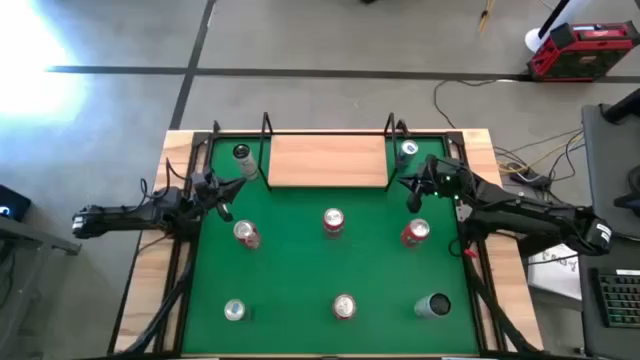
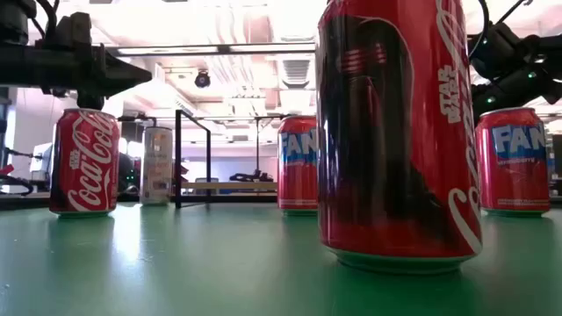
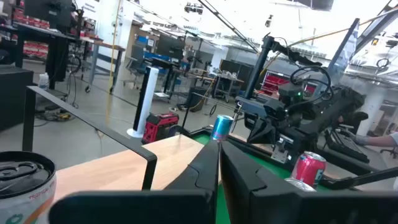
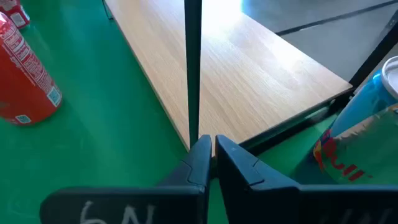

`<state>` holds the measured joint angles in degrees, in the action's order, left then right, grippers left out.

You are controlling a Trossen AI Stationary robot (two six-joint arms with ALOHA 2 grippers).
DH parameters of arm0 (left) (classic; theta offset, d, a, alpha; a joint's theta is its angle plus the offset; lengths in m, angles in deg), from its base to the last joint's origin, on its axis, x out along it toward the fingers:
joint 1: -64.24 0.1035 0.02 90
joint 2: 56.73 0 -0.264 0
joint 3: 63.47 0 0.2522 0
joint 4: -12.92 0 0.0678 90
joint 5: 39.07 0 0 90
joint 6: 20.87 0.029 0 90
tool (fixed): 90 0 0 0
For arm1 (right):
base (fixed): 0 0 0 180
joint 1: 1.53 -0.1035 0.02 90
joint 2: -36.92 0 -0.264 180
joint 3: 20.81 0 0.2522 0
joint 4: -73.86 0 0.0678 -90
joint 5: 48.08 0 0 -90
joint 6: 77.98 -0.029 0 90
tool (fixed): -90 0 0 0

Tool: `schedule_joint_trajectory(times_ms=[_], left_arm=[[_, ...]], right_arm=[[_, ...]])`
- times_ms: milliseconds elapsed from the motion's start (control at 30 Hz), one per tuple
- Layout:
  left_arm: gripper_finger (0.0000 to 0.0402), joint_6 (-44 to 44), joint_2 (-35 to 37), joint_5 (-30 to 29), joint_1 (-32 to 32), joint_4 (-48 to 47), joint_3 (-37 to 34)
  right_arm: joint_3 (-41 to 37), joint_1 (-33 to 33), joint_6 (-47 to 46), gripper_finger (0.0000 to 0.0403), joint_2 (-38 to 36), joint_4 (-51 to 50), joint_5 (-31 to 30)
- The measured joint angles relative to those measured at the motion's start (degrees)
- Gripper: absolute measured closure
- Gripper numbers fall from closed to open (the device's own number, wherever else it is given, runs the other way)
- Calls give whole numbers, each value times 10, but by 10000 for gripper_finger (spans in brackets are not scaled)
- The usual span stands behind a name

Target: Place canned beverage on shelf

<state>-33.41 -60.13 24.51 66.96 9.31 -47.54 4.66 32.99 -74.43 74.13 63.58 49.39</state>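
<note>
i see the shelf (image 1: pixel 327 160) as a flat board of pale, plain wood with thin black metal uprights at its corners, lying at the far edge of the green mat (image 1: pixel 290 270), midway between the two arms; its board is bare. eight cans stand on the mat. a dark-topped can (image 1: pixel 241 153) stands just beside the shelf's left end and a blue can (image 1: pixel 408 150) just beside its right end. nearer me, a row of three: a red can (image 1: pixel 245 233) on the left, a middle can (image 1: pixel 333 222), and a red can at right (image 1: pixel 416 233). the front row holds a silver-topped can (image 1: pixel 234 311), a front middle can (image 1: pixel 344 306), and a dark can (image 1: pixel 436 305).

my left gripper (image 1: pixel 228 190) hangs near the shelf's left end, its fingers pressed together and holding nothing. my right gripper (image 1: pixel 412 186) hangs just off the shelf's right front corner, also pinched together and empty, with a black upright (image 4: pixel 193 68) right ahead of its fingertips.

the mat covers a wooden tabletop (image 1: pixel 155 260). beyond it, a grey concrete floor, loose cables and a red toolbox (image 1: pixel 582 50).
</note>
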Motion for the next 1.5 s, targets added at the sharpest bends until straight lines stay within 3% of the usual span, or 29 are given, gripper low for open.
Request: schedule_joint_trajectory(times_ms=[1500], left_arm=[[402,0,0,0,0,0,0]], right_arm=[[0,0,0,385,0,0,0]])
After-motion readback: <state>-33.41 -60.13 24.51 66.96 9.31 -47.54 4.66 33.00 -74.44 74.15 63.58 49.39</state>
